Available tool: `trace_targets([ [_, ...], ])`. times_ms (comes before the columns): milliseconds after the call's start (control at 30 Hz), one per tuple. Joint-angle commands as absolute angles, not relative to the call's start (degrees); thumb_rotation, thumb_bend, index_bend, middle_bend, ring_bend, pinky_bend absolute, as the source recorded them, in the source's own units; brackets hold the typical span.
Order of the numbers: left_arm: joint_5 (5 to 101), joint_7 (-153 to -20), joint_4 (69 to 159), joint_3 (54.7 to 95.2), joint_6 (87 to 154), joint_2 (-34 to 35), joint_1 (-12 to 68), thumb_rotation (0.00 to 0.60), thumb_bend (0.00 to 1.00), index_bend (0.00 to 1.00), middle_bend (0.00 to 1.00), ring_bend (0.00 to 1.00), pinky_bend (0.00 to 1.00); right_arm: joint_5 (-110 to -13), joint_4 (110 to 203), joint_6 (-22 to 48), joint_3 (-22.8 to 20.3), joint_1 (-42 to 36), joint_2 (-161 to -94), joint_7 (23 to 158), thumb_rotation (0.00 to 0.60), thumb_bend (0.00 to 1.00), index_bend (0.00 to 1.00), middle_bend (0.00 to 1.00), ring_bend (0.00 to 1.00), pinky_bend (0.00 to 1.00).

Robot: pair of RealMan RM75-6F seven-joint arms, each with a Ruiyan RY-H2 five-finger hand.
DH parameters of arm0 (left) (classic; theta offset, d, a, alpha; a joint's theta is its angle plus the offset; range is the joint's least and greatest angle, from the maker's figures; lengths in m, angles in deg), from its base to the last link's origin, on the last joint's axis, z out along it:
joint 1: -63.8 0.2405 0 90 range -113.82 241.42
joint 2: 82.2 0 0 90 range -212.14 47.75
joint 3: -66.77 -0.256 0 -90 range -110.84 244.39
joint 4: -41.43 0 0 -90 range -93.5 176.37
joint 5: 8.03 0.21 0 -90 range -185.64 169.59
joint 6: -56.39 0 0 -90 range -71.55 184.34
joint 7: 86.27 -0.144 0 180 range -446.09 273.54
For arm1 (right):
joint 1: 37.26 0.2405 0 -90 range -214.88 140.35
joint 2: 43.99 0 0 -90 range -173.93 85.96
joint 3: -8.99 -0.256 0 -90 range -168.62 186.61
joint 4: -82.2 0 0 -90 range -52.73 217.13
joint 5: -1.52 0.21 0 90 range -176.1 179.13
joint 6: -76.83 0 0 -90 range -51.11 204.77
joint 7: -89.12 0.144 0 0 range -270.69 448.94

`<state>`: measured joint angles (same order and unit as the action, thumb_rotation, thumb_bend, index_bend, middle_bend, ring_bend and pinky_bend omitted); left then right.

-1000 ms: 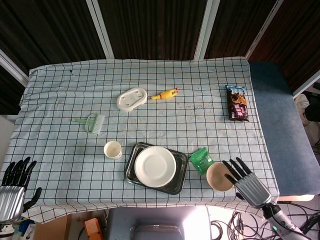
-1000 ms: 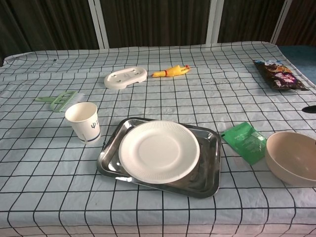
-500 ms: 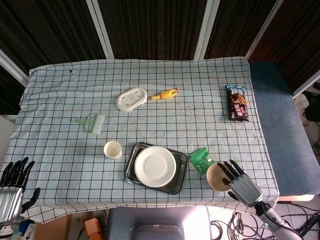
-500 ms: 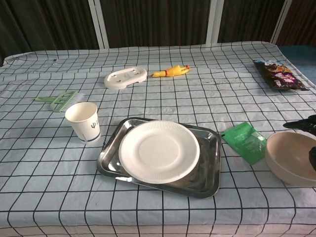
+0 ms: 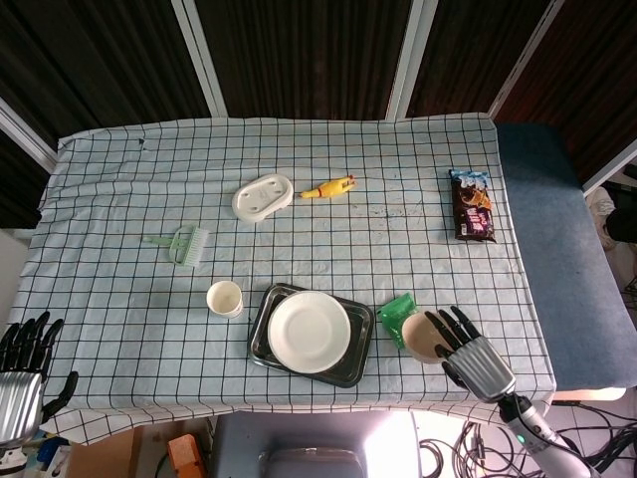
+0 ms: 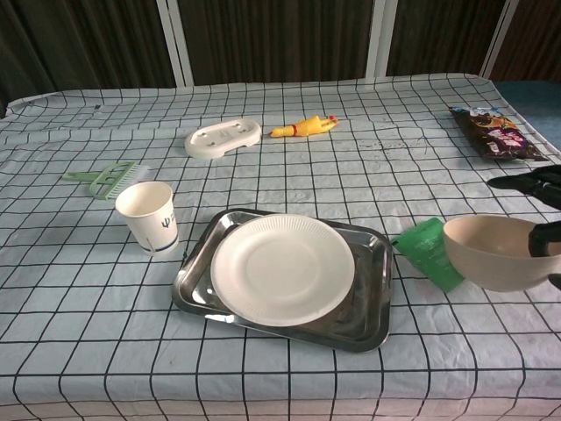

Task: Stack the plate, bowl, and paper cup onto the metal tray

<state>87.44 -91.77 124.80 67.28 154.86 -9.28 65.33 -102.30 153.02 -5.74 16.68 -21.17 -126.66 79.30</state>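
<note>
A white paper plate lies in the metal tray at the front middle of the table; the chest view shows the plate and the tray's rim. The paper cup stands upright just left of the tray, as the chest view of the cup also shows. My right hand grips the beige bowl by its right rim. The bowl hangs above the cloth, right of the tray, in my right hand. My left hand is off the table's front left corner, fingers apart, holding nothing.
A green packet lies between tray and bowl, partly under the bowl. Farther back are a white soap dish, a yellow toy chicken, a green brush and a snack bag near the right edge.
My right hand moved left onto the bowl, took hold of its rim and lifted it off the cloth, shifting it slightly toward the tray. The left hand barely moved.
</note>
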Motion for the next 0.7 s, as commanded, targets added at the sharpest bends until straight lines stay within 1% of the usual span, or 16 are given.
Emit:
trace_targets([
  [33, 87.20, -91.77, 125.01, 67.31, 154.70, -9.44, 65.34, 0.600, 0.33, 0.00, 0.00, 0.00, 0.02, -104.14, 155.87, -8.89, 14.32, -20.39, -126.48, 76.81, 0.600, 0.45, 0.62, 0.00, 0.00, 0.00],
  [133, 87.20, -91.68, 125.07, 67.33, 154.69, -9.52, 65.32, 0.600, 0.33, 0.00, 0.00, 0.00, 0.02, -105.05, 159.18, -9.46, 12.43, -19.30, -126.25, 73.42, 0.600, 0.45, 0.63, 0.00, 0.00, 0.00],
  [300, 87.29, -91.48, 125.03, 67.29, 154.77, -9.57, 65.36, 0.600, 0.33, 0.00, 0.00, 0.00, 0.01, -105.88, 162.02, -9.07, 11.07, -18.05, -126.29, 71.03, 0.600, 0.45, 0.63, 0.00, 0.00, 0.00],
  [367, 87.20, -91.33, 125.00, 67.34, 154.78, -9.63, 65.38, 0.600, 0.33, 0.00, 0.00, 0.00, 0.01, -106.15, 165.24, -6.85, 9.41, -16.26, -127.12, 67.21, 0.600, 0.45, 0.63, 0.00, 0.00, 0.00],
  [400, 87.13, -91.35, 125.02, 67.34, 154.64, -9.64, 65.34, 0.600, 0.33, 0.00, 0.00, 0.00, 0.02, -106.36, 166.66, -4.82, 8.65, -14.87, -128.17, 65.29, 0.600, 0.45, 0.63, 0.00, 0.00, 0.00],
  [433, 87.18, -91.65, 125.06, 67.26, 154.26, -9.55, 65.17, 0.600, 0.33, 0.00, 0.00, 0.00, 0.01, -105.27, 168.05, -0.17, 6.87, -12.45, -131.20, 61.03, 0.600, 0.45, 0.62, 0.00, 0.00, 0.00],
  [467, 87.18, -91.82, 125.13, 67.26, 154.12, -9.51, 65.10, 0.600, 0.33, 0.00, 0.00, 0.00, 0.01, -104.32, 168.48, 1.82, 6.03, -11.61, -132.80, 58.69, 0.600, 0.45, 0.62, 0.00, 0.00, 0.00],
  [533, 87.26, -92.18, 125.22, 67.26, 153.98, -9.39, 65.01, 0.600, 0.33, 0.00, 0.00, 0.00, 0.01, -103.28, 168.33, 5.02, 4.82, -9.94, -136.22, 54.44, 0.600, 0.45, 0.62, 0.00, 0.00, 0.00],
  [700, 87.34, -92.57, 125.28, 67.14, 153.77, -9.35, 64.95, 0.600, 0.33, 0.00, 0.00, 0.00, 0.02, -102.10, 165.43, 9.21, 3.61, -7.20, -142.88, 48.84, 0.600, 0.45, 0.62, 0.00, 0.00, 0.00],
])
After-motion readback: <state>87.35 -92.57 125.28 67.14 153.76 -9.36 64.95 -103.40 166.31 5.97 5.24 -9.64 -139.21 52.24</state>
